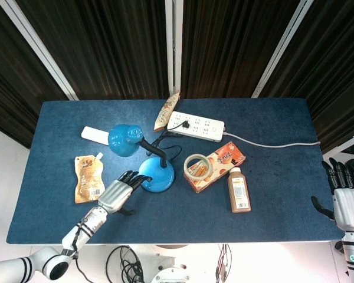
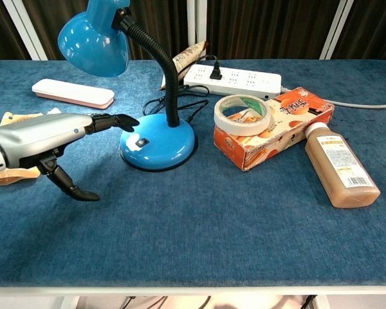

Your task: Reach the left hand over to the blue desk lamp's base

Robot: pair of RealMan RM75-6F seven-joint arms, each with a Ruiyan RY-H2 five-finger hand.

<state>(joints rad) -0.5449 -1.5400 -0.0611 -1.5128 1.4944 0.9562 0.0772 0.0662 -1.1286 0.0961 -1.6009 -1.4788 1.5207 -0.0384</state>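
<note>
The blue desk lamp stands mid-table, its round base (image 1: 159,175) (image 2: 162,143) flat on the cloth and a black gooseneck rising to the blue shade (image 1: 124,140) (image 2: 93,41). My left hand (image 1: 118,194) (image 2: 48,138) lies just left of the base, palm down, fingers stretched out and apart with nothing in them. Its black fingertips (image 2: 125,120) hover at the base's left rim; whether they touch it I cannot tell. My right hand (image 1: 347,199) hangs open off the table's right edge, seen only in the head view.
An orange pouch (image 1: 88,178) lies left of my left hand. A white case (image 2: 73,93), power strip (image 2: 233,78), orange box (image 2: 294,116) with a tape roll (image 2: 243,113), and a lying bottle (image 2: 338,165) fill the back and right.
</note>
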